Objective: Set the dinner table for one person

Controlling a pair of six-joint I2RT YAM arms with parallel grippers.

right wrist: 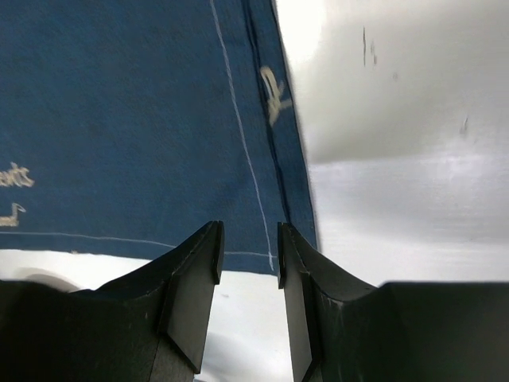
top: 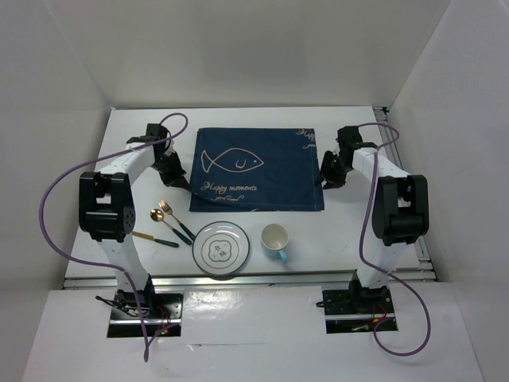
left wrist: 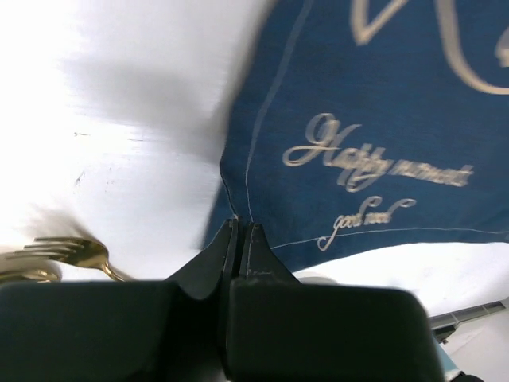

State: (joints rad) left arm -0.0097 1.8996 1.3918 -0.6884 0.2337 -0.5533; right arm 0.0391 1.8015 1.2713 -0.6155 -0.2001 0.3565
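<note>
The white dinner table (top: pixel 358 231) holds a navy placemat (top: pixel 256 169) with a fish drawing, lying flat in the middle. My left gripper (top: pixel 176 178) is at the mat's near left corner. In the left wrist view its jaws (left wrist: pixel 241 227) are closed on the mat's left edge (left wrist: pixel 358 119), where the white seam runs into them. My right gripper (top: pixel 328 178) is at the mat's near right corner. In the right wrist view it (right wrist: pixel 248 239) is open and empty, just above that corner of the mat (right wrist: pixel 143 119).
A white plate (top: pixel 219 248) and a white and blue cup (top: pixel 275 241) stand near the front edge. A gold fork (top: pixel 175 220), spoon (top: pixel 165 225) and knife (top: pixel 155 239) lie front left; the fork tines (left wrist: pixel 71 251) show beside my left fingers. White walls enclose the table.
</note>
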